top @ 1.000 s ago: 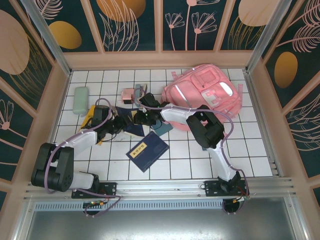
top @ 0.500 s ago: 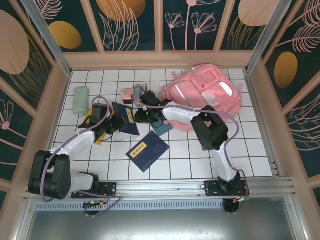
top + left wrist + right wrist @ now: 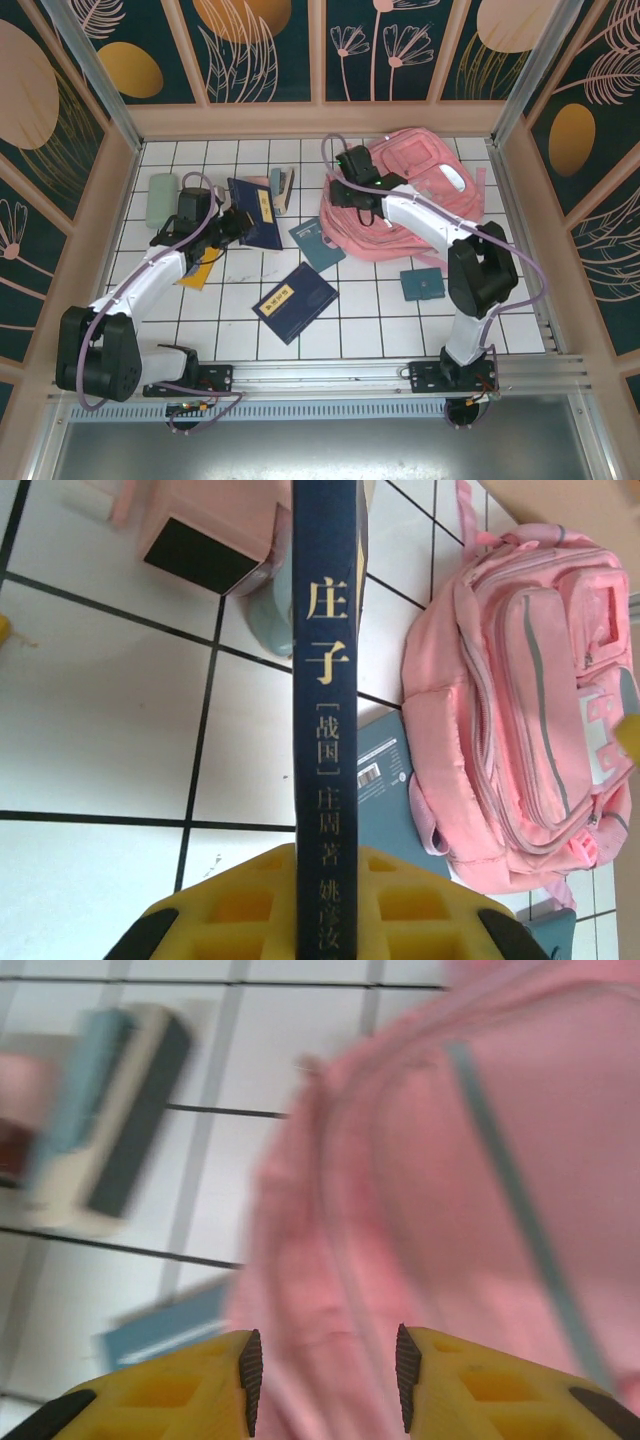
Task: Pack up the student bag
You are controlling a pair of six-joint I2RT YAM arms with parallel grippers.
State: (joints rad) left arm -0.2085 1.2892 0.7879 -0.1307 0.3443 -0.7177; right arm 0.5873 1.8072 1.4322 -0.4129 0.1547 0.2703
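The left hand (image 3: 232,222) is clamped on a dark blue book (image 3: 255,212). The left wrist view shows the book's spine, with its pale gold characters, running straight out between the two yellow fingers (image 3: 230,910). The book stands on edge, lifted off the white tiled desk (image 3: 380,320). Ahead of this hand and to its right lies the student bag (image 3: 420,190), a soft pink backpack resting on the desk with its front pockets and pale stripe facing up. Just past the far end of the held book sits a small pink box (image 3: 205,530), and a teal booklet (image 3: 318,243) lies flat between the book and the bag. A pale green case (image 3: 161,198) lies on the desk to the left of this hand. Behind it, closer to the arm bases, a second blue book with a yellow label (image 3: 295,300) lies flat. The right hand (image 3: 345,190) is at the left edge of the bag with its fingers apart. In the blurred right wrist view pink fabric shows through the gap between them, but I cannot tell whether the fingers touch it. Well behind this hand, near its own arm, a small teal book (image 3: 422,283) lies on the desk.
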